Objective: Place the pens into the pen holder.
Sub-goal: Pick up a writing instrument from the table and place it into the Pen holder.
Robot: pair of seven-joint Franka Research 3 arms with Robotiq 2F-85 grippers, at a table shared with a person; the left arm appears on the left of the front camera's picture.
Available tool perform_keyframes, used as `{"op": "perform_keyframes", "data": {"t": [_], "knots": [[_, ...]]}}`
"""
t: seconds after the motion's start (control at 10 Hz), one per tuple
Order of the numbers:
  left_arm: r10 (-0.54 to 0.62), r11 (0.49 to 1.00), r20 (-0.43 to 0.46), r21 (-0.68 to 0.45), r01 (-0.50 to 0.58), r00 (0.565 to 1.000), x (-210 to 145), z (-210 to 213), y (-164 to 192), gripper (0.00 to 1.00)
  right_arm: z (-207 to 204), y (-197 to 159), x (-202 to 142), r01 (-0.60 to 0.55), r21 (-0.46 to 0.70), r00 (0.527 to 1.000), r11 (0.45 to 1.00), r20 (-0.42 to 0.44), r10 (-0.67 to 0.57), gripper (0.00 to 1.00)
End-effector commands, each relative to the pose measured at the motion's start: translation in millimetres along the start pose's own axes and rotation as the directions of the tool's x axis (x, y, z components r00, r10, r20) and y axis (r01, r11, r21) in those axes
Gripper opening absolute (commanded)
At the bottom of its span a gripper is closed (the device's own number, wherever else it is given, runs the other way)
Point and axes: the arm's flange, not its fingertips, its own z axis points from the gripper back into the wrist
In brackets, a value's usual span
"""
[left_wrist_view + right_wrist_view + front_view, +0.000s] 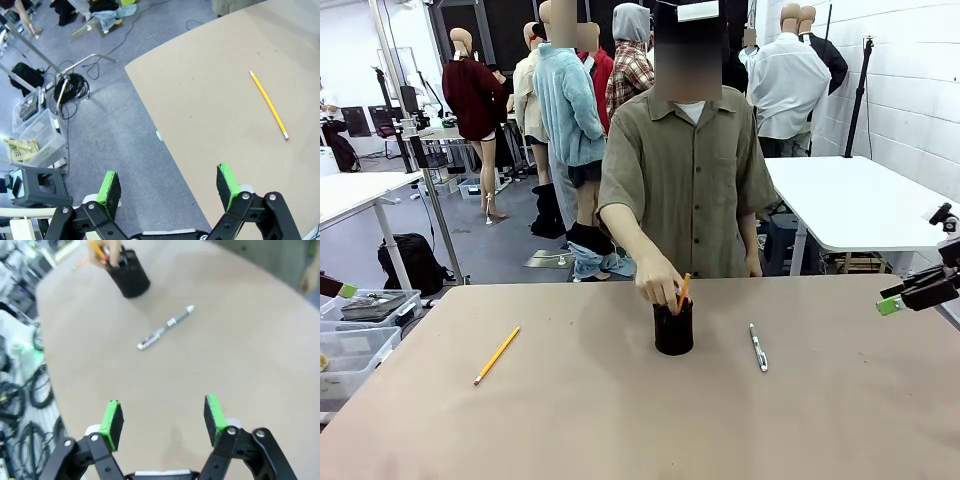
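Right wrist view: my right pincer [161, 407] stands spread, its flat green pads pinching nothing. Beyond it the slim silver-white pen [166, 327] lies near the black cylindrical pen holder [131, 277], where a person's hand [658, 283] holds an orange pencil [683, 292] in its mouth. My left pincer [168, 172] gapes empty too. A yellow pencil [269, 104] lies well apart from the pen holder.

Bright, even indoor light casts soft shadows; the right wrist view is blurred throughout.
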Motion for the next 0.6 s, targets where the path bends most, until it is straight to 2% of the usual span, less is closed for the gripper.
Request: {"op": "perform_keyframes", "data": {"t": [0.0, 0.1, 0.2, 0.3, 0.5], "knots": [[0.013, 1.0, -0.002, -0.004, -0.013, 1.0, -1.4, -1.3, 0.9, 1.0, -14.5, -6.0, 1.0, -0.096, 0.085, 0.991, 0.992, 0.103, 0.087, 0.81], [0.013, 1.0, -0.002, -0.004, -0.013, 1.0, -1.4, -1.3, 0.9, 1.0, -21.8, -3.9, 12.5, -0.093, 0.088, 0.988, 0.992, 0.132, 0.081, 0.81], [0.013, 1.0, -0.002, -0.004, -0.013, 1.0, -1.4, -1.3, 0.9, 1.0, -37.7, 4.7, 32.3, -0.058, 0.056, 0.995, 0.997, 0.08, 0.054, 0.81], [0.013, 1.0, -0.002, -0.004, -0.013, 1.0, -1.4, -1.3, 0.9, 1.0, -50.4, 16.1, 51.6, -0.081, 0.047, 0.997, 0.996, 0.02, 0.081, 0.81], [0.013, 1.0, -0.002, -0.004, -0.013, 1.0, -1.4, -1.3, 0.9, 1.0, -83.7, 39.5, 92.2, -0.086, 0.023, 0.985, 0.996, -0.146, 0.088, 0.81]]}}
